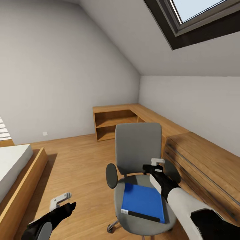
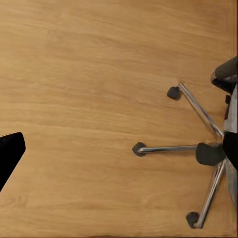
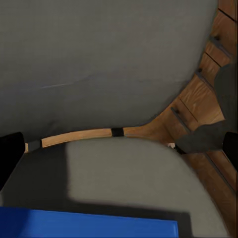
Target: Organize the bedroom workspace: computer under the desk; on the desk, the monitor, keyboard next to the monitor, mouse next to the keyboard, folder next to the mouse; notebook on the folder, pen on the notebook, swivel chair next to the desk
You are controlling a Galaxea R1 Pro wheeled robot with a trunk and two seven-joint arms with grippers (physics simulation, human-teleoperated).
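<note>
Attic bedroom, wooden floor (image 1: 83,160), sloped white ceiling, skylight (image 1: 200,13) far right. The swivel chair (image 1: 138,146) stands near, the folder (image 1: 143,201) flat on its seat (black spine nearest). Right gripper (image 1: 157,164) hovers over the seat's far right; left gripper (image 1: 60,198) low left above floor. Finger spread: cannot tell for either. Wooden dresser (image 1: 203,160) right, bed (image 1: 13,166) left.

Left arm low at the head view's lower left, its pincer (image 1: 61,197) raised forward — finger gap not discernible. Right arm extended forward — its pincer (image 1: 158,162) likewise unreadable, white forearm trailing behind it.
</note>
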